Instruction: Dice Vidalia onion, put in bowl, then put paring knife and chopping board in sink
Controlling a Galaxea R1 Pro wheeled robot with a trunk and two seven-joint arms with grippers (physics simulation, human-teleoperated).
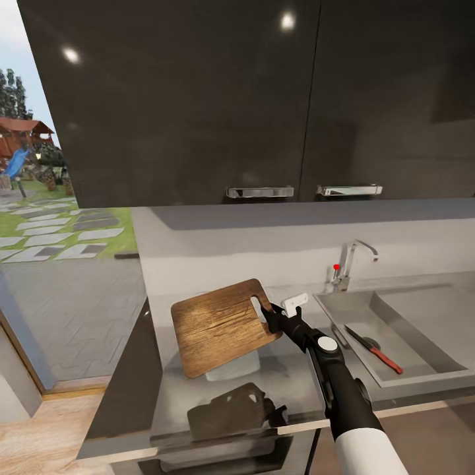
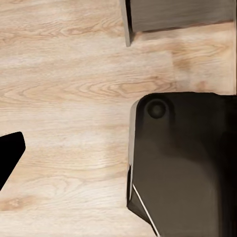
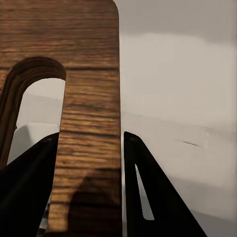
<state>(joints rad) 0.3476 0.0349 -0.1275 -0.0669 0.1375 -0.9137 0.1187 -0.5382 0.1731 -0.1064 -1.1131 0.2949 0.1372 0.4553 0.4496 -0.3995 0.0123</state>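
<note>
Over the countertop (image 1: 290, 389) your right gripper (image 1: 269, 315) has its jaws clamped on the chopping board (image 1: 221, 326); left jaws can't be told.

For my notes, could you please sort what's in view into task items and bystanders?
Task items: chopping board held in the right gripper; paring knife in the sink; bowl; countertop.
Bystanders: tap; upper cabinets; floor.

Home kitchen, dark wall cabinets (image 1: 198, 99), grey countertop (image 1: 290, 386), steel sink (image 1: 396, 330), tap (image 1: 349, 264)
</note>
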